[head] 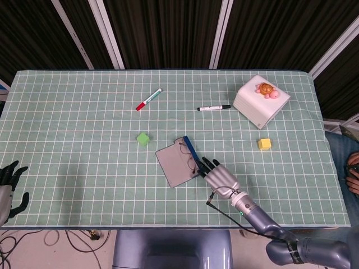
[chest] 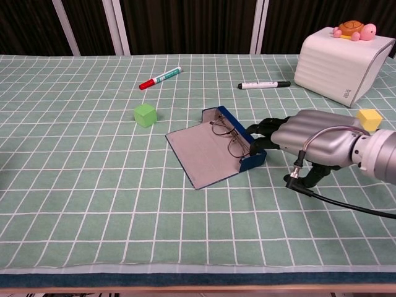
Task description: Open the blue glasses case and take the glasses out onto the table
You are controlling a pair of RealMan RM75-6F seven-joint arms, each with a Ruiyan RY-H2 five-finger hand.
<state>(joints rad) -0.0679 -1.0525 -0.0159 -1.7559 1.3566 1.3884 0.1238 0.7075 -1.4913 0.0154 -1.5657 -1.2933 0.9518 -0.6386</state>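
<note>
The blue glasses case (head: 175, 167) (chest: 206, 157) lies open near the table's middle, its grey lid flat and turned at an angle. Thin-framed glasses (head: 189, 157) (chest: 226, 137) rest inside against the blue wall. My right hand (head: 220, 176) (chest: 311, 139) lies just right of the case. Its fingers (chest: 258, 132) stretch out and touch the blue wall beside the glasses, and nothing shows in its grip. My left hand (head: 8, 185) hangs with fingers apart at the lower left edge of the head view, over the table's near left corner and far from the case.
A green cube (head: 143, 138) (chest: 145, 114) sits left of the case. Farther back lie a red marker (head: 148, 99) and a black marker (head: 213, 107). A white box (head: 261, 101) with a toy turtle and a yellow cube (head: 265, 144) stand at the right.
</note>
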